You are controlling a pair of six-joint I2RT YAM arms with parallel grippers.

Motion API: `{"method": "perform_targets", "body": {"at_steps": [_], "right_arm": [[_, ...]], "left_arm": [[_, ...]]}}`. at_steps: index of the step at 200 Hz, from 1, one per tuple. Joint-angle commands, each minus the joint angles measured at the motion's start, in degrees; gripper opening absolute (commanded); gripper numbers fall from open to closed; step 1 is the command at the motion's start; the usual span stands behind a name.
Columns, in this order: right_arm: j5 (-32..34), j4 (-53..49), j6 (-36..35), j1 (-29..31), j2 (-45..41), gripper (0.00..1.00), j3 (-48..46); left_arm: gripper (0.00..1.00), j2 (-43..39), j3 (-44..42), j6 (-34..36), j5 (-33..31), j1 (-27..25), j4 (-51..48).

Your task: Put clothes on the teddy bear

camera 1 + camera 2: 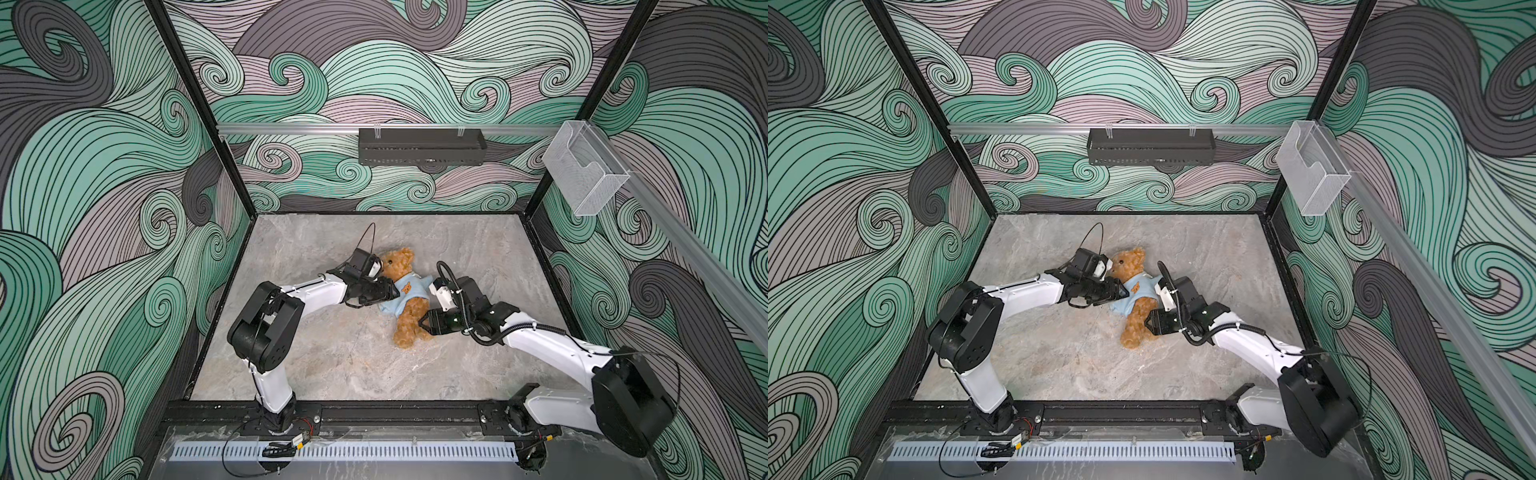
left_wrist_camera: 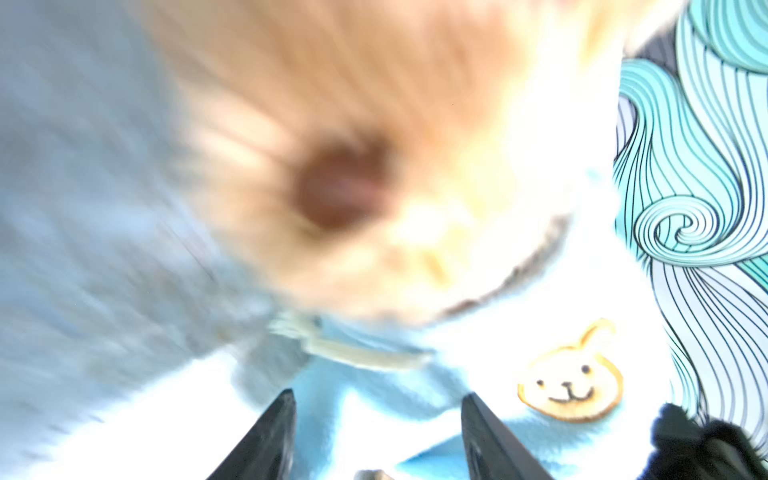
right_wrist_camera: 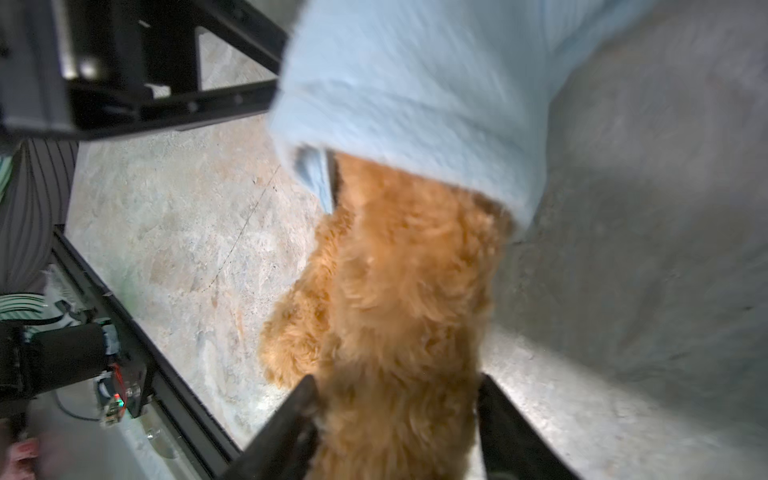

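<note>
The teddy bear (image 1: 397, 266) (image 1: 1130, 264) lies on its back mid-table, head toward the back wall. A light-blue garment (image 1: 409, 291) (image 1: 1138, 289) with a bear patch (image 2: 571, 388) covers its torso. My left gripper (image 1: 392, 291) (image 1: 1123, 291) (image 2: 378, 399) is at the bear's shoulder below its chin, open, its tips against the blue cloth (image 2: 374, 419). My right gripper (image 1: 424, 322) (image 1: 1148, 322) (image 3: 397, 382) is low at the bear's side. It stands open astride a furry leg (image 3: 407, 291) that fills the gap. The garment's hem (image 3: 415, 83) ends above that leg.
The grey stone-look table (image 1: 332, 361) is walled by patterned panels. A black tray (image 1: 422, 147) hangs on the back rail, and a white wire-mesh box (image 1: 586, 170) hangs on the right wall. A black frame rail (image 1: 374, 411) runs along the front edge.
</note>
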Motion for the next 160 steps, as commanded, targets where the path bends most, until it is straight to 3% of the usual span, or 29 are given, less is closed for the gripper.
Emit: {"method": "perform_targets", "body": {"at_steps": [1, 34, 63, 85, 123, 160], "right_arm": [[8.97, -5.79, -10.59, 0.8, -2.79, 0.73, 5.02], [14.3, -2.73, -24.88, 3.74, -0.51, 0.82, 10.08], [11.67, -0.78, -45.02, 7.29, 5.36, 0.81, 13.77], [13.46, -2.19, -57.14, 9.86, 10.33, 0.79, 16.74], [14.18, -3.35, -69.68, 11.05, 17.19, 0.76, 21.26], [15.95, -7.68, -75.0, 11.19, 23.88, 0.7, 25.08]], "left_arm": [[0.68, -1.18, 1.62, 5.26, -1.12, 2.55, -3.72], [0.72, -7.11, -1.97, 6.6, -4.51, 3.96, -5.2], [0.72, -10.91, -6.2, 4.23, -6.07, 4.01, -5.63], [0.72, -13.57, -8.85, 2.68, -8.33, 4.48, -7.09], [0.72, -16.92, -11.52, 2.81, -9.33, 5.51, -8.67], [0.72, -17.46, -13.08, 2.07, -9.86, 6.83, -10.0]]}}
